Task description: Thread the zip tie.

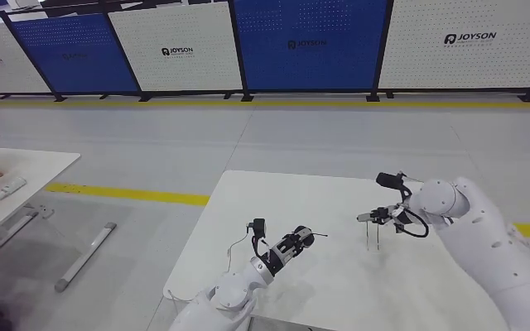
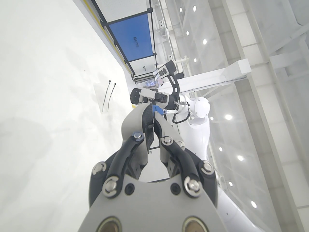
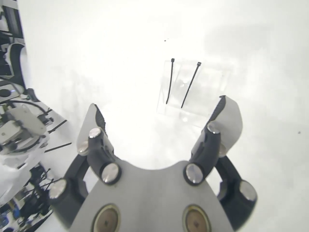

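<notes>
Closest to me, the left gripper (image 1: pixel 300 237) sits low over the near part of the white table (image 1: pixel 273 199). Its fingers are pressed almost flat together, and a thin black zip tie (image 1: pixel 318 236) is pinched between them. The tie's free length sticks out sideways toward the other arm. From its own wrist camera the two ribbed pads (image 2: pixel 147 121) look nearly closed, with only a sliver of gap.

Further right, the right gripper (image 3: pixel 160 109) hangs above the table with its fingers spread wide and nothing in them. Two more zip ties (image 3: pixel 170 82) lie side by side on a clear sheet (image 3: pixel 212 83), heads pointing away from the gripper. They rest just beyond the fingertips, lined up with the open gap, and touch neither finger.
</notes>
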You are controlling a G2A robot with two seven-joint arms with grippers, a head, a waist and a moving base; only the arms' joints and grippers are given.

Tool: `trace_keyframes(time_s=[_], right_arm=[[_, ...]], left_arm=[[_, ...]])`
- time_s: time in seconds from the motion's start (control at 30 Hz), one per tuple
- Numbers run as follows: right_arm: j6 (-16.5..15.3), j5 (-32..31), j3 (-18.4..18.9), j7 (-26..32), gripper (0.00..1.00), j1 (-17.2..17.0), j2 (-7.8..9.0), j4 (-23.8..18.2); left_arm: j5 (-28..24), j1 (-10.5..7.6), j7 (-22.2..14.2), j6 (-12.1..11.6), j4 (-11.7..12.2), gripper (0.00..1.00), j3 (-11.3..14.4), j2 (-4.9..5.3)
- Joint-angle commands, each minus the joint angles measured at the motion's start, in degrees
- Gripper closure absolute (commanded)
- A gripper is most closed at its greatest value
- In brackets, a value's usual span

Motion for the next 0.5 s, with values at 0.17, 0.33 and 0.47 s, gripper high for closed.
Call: trace_keyframes(time_s=[0.17,0.33,0.47], right_arm=[[1.14,-1.04,-0.41,0.32,0.00,-1.30,-0.15,-0.89],[1.14,-1.04,-0.41,0.32,0.00,-1.30,-0.15,-0.89],[0.40,-0.94,0.24,-1.93,0.00,-2.40,0.00,-1.41]], left_arm=[[0.00,0.00,0.00,0.00,0.00,1.00,0.00,0.00],[0.00,0.00,0.00,0.00,0.00,1.00,0.00,0.00],[0.00,0.00,0.00,0.00,0.00,1.00,0.00,0.00]])
